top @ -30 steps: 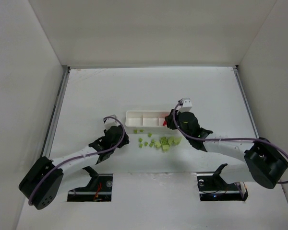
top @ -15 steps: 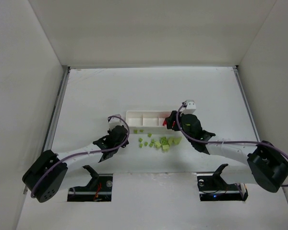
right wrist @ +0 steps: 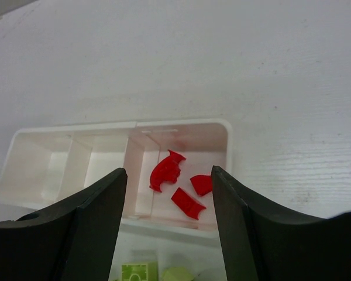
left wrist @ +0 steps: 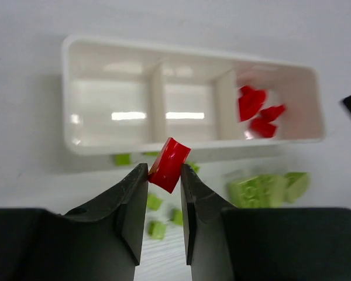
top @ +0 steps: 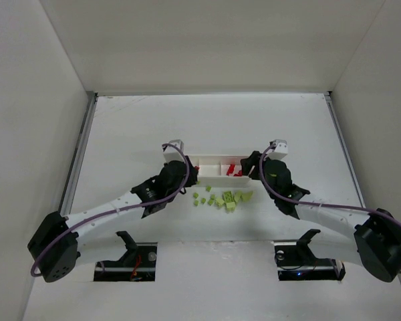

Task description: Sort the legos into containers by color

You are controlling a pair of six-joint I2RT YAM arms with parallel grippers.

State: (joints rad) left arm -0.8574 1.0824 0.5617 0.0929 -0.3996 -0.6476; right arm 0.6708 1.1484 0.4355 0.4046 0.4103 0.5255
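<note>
Top view, tray: the long shallow white plastic tray (top: 210, 162) lies mid-worktop (top: 134, 127), with bright red plastic bricks (top: 234, 170) in its right compartment and loose lime green plastic bricks (top: 226, 198) on the worktop just near of it.
Top view, arms: the left gripper (top: 189, 178) sits at the tray's left end and the right gripper (top: 249, 164) at its right end, but the left one probably has to reach across to the right side.
Left wrist, grasp: the jaws stand narrow, pinching the held red brick (left wrist: 169, 164), which is tilted, above the tray's near wall. It is presumably bound for the right compartment.
Right wrist, stance: the jaws are wide and hold nothing. They frame the right compartment, where three red pieces lie.
</note>
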